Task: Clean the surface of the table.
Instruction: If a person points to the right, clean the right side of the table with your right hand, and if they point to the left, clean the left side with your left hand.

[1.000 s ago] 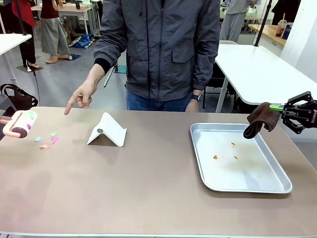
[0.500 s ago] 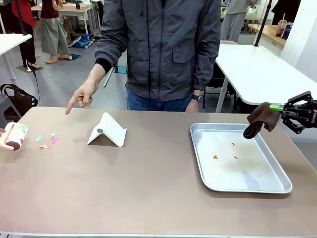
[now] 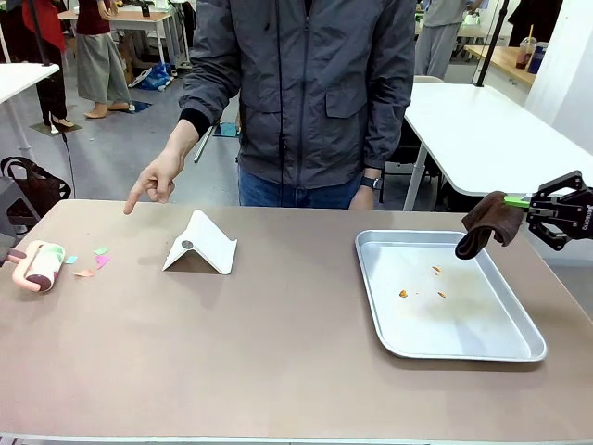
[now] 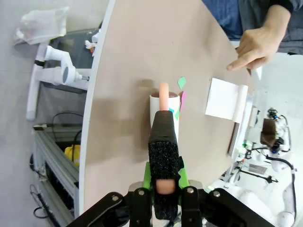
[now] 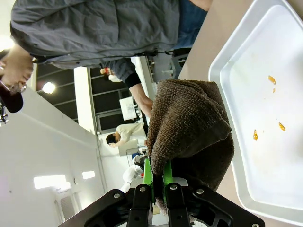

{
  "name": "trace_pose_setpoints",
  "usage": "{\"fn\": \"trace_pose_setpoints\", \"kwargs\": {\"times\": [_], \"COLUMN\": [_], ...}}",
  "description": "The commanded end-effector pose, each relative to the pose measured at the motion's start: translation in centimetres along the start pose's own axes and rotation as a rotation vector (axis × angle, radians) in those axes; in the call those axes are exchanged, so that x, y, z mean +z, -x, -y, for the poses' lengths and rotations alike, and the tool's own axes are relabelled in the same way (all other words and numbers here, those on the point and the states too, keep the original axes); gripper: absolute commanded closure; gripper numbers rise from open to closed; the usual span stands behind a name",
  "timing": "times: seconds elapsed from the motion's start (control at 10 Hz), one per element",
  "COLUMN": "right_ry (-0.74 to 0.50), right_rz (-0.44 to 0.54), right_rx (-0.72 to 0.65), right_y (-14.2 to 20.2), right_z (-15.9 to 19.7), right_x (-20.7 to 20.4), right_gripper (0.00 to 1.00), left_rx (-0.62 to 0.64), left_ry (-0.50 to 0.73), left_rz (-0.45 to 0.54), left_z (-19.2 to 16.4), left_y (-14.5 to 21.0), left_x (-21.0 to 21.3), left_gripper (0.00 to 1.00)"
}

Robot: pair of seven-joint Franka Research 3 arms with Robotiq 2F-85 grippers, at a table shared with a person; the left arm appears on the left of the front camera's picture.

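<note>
The brownish table (image 3: 278,362) spans the front view. A pink lint roller (image 3: 39,264) lies low at its far left edge, just left of some coloured paper scraps (image 3: 93,262). In the left wrist view my left gripper (image 4: 163,178) is shut on the roller's foam-wrapped handle (image 4: 163,151), and the roller head (image 4: 164,105) is on the table beside the scraps (image 4: 182,83). Over the table's right edge my right gripper (image 3: 554,211) is shut on a brown cloth (image 3: 486,222), which hangs above the tray's far right corner. The cloth (image 5: 189,127) bulges out of my right gripper (image 5: 156,182).
A person stands at the far side, one hand (image 3: 153,181) pointing down towards the scraps. A white folded stand (image 3: 199,246) sits left of centre. A silver tray (image 3: 380,306) with a few orange crumbs (image 3: 422,283) lies at the right.
The lint roller has come down from above the left edge to rest low on the table beside the scraps. The right gripper and cloth have not moved.
</note>
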State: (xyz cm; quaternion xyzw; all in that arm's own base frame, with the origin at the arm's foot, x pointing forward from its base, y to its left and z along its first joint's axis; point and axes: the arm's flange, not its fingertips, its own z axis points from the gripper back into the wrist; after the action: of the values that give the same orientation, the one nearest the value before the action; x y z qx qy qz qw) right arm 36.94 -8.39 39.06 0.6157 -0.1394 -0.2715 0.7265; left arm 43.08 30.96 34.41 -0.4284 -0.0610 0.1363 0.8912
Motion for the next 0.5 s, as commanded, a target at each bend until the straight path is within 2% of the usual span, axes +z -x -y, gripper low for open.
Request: {"fn": "trace_pose_setpoints", "kwargs": {"times": [0.0, 0.4], "right_ry": [-0.007, -0.007], "right_rz": [-0.005, -0.005], "right_rx": [0.009, 0.009], "right_y": [0.2, 0.2], "right_z": [-0.4, -0.4], "right_x": [0.0, 0.0], "right_gripper": [1.0, 1.0], "left_rx": [0.034, 0.032], "left_ry": [-0.047, -0.074], "left_rz": [-0.01, -0.03], "left_z": [0.0, 0.1], "left_y": [0.0, 0.0], "left_x": [-0.9, -3.0], "left_gripper": [0.97, 0.97]}}
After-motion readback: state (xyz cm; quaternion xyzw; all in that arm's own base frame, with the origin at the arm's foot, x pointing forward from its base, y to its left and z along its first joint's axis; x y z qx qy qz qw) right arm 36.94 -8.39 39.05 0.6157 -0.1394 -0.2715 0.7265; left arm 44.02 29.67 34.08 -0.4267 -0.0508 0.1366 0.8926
